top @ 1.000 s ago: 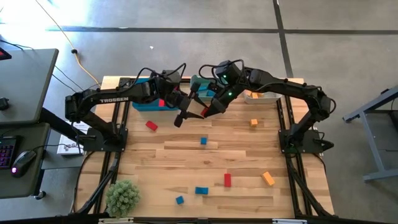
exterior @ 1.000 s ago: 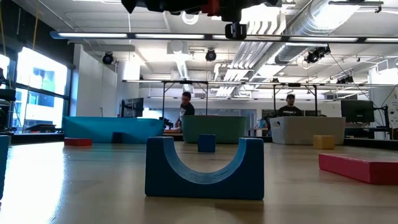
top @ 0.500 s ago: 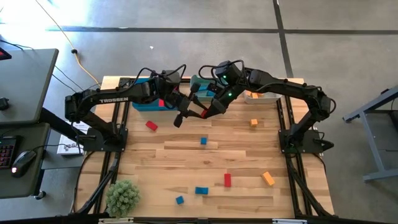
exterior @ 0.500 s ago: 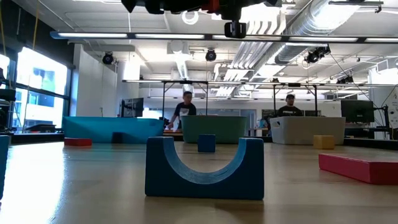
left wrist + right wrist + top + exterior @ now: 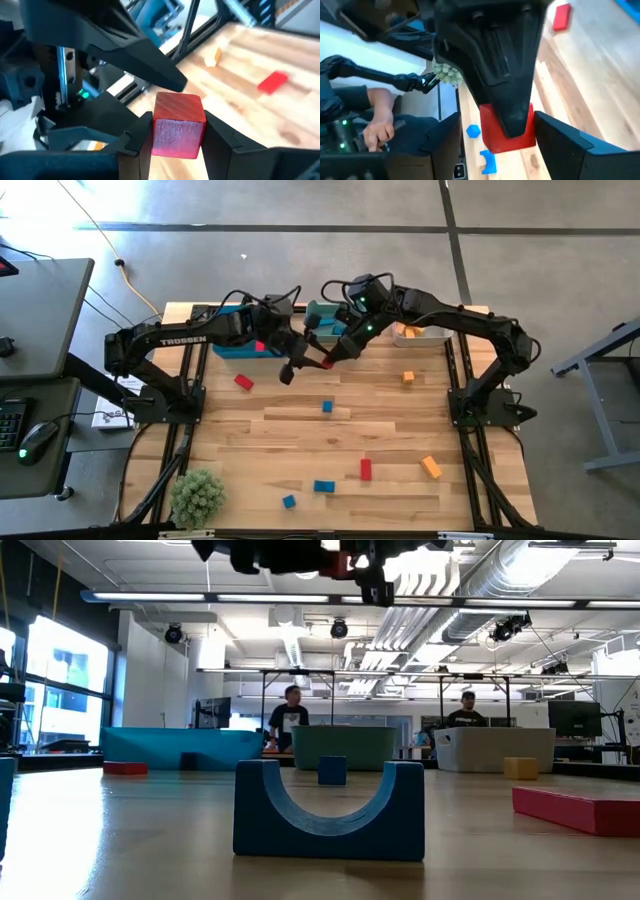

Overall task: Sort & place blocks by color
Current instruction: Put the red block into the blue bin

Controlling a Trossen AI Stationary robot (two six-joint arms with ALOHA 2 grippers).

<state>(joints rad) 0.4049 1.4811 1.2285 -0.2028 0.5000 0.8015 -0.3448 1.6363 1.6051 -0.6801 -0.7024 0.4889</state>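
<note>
from where I'm standing: four red blocks [image 5: 243, 382], five blue ones [image 5: 324, 486], at least four orange [image 5: 431, 467], three bins [image 5: 233, 346], two arms [image 5: 165, 340].

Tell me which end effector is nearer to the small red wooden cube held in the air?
The left end effector: its fingers clamp the small red wooden cube. The right end effector is just beside it, fingers apart around the cube, apparently no longer gripping.
</note>
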